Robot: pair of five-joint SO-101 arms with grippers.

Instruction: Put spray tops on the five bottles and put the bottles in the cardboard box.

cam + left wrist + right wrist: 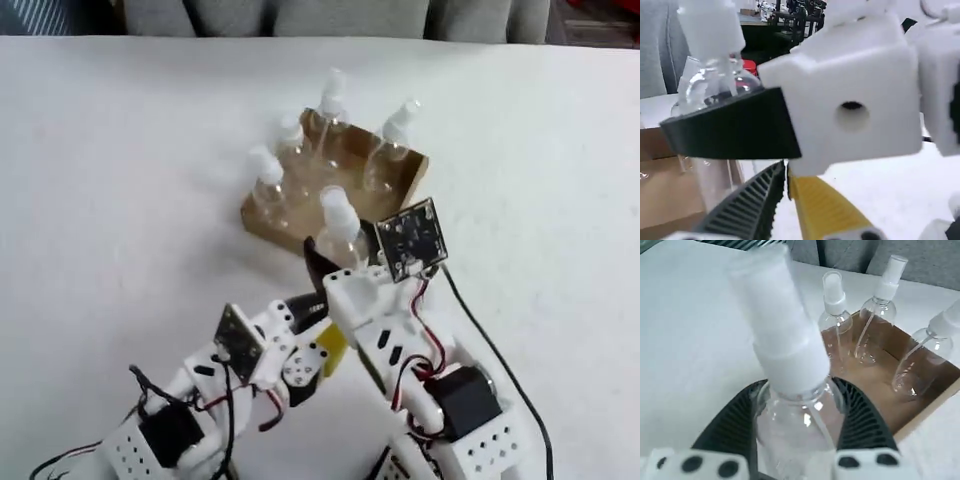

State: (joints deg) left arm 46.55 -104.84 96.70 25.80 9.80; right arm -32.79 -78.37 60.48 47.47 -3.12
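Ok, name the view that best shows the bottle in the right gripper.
The right wrist view: the bottle is close, spray top on, shoulder between both jaws. The high view shows it from above at the cardboard box's near edge. The left wrist view shows part behind a jaw.

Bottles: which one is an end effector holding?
The bottle at the near edge of the cardboard box, clamped in the right end effector; the other four stand inside it.
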